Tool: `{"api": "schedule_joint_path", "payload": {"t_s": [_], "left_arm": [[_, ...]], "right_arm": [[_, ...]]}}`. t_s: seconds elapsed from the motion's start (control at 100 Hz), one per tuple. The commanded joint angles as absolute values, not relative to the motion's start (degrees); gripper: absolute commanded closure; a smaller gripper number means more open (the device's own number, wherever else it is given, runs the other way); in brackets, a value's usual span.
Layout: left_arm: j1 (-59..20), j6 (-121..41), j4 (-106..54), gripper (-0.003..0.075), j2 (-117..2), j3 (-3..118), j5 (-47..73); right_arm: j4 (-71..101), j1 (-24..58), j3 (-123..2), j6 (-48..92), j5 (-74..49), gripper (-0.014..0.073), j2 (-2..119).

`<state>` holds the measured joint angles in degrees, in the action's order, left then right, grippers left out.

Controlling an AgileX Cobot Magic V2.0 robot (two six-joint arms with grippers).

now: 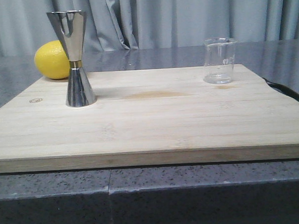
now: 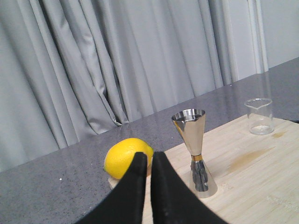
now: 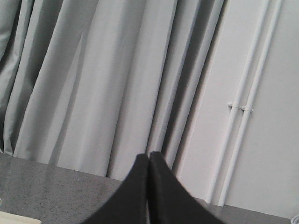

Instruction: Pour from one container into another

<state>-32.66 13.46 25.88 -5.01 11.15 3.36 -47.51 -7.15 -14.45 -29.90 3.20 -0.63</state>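
A small clear glass beaker [image 1: 219, 61] stands upright at the back right of the wooden board [image 1: 150, 122]; the left wrist view shows the same beaker [image 2: 259, 116] far off. The steel hourglass jigger [image 1: 74, 58] stands upright on the board's left; it appears again as the jigger [image 2: 195, 149] near my left gripper. My left gripper [image 2: 149, 155] is shut, empty, held short of the jigger and lemon. My right gripper [image 3: 149, 156] is shut on nothing and faces the curtain. Neither gripper shows in the front view.
A yellow lemon [image 1: 52, 59] lies behind the jigger at the board's back left edge; the left wrist view has the lemon [image 2: 125, 156] too. A dark object [image 1: 286, 91] lies by the board's right edge. Grey curtains [image 1: 185, 16] hang behind the stone counter [image 1: 153, 186].
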Motion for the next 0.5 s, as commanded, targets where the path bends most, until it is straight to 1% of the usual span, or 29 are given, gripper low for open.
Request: {"api": "schedule_joint_path", "payload": {"t_s": [0.0,0.49], "left_arm": [[-32.77,13.76,26.15,0.0729,-6.23,12.73,-1.54],[-32.77,13.76,26.15,0.0729,-6.23,12.73,-1.93]], "right_arm": [[-47.37,-7.41,-16.02,-29.97,5.97,0.0666,-1.37],[-47.37,-7.41,-16.02,-29.97,6.12,0.0666,-1.37]]}}
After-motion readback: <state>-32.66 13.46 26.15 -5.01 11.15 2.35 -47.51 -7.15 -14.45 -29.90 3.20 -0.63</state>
